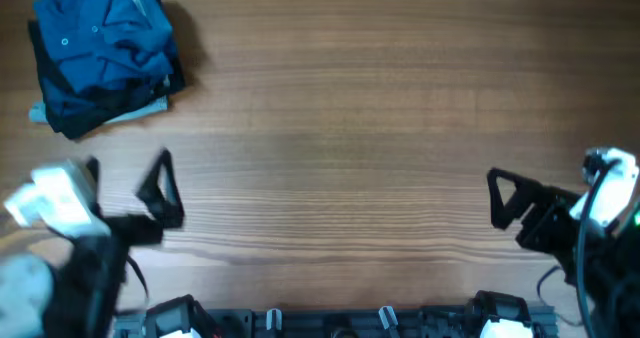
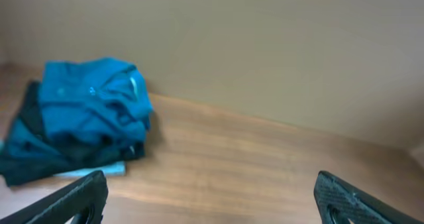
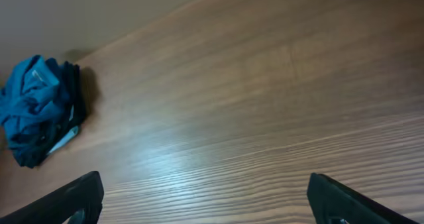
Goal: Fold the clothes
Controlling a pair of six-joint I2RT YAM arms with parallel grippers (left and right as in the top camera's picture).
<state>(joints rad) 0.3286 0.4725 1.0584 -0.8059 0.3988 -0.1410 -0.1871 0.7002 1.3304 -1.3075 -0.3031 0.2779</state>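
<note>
Two arms are held high above the near edge of the desk (image 1: 380, 128), one at each corner.

Left arm: near-left corner, forearm angled toward the far side, slightly right. The left pincer (image 1: 125, 166) is spread wide with nothing between its fingers. In the left wrist view the left pincer (image 2: 211, 199) shows only as two black fingertips at the bottom corners, with bare desk between them. It is aimed to the right of the clothes pile (image 2: 86, 111) and is well short of it, no contact.

Right arm: near-right corner, wrist turned inward toward desk centre. The right pincer (image 1: 548, 178) is also wide open and empty. One black triangular finger is clear in the overhead view; the other is partly hidden by the white wrist housing. In the right wrist view the right pincer (image 3: 207, 201) has fingertips at both bottom corners and wood grain between them.

The clothes pile (image 1: 100, 53) is in the far-left corner of the desk, well away from both arms. A blue shirt (image 1: 110, 28) lies bunched on top of a darker garment (image 1: 75, 103), with a pale edge sticking out below. It looks lumpy, not flat. From the right wrist view the clothes pile (image 3: 40, 108) sits far off to the left.
</note>
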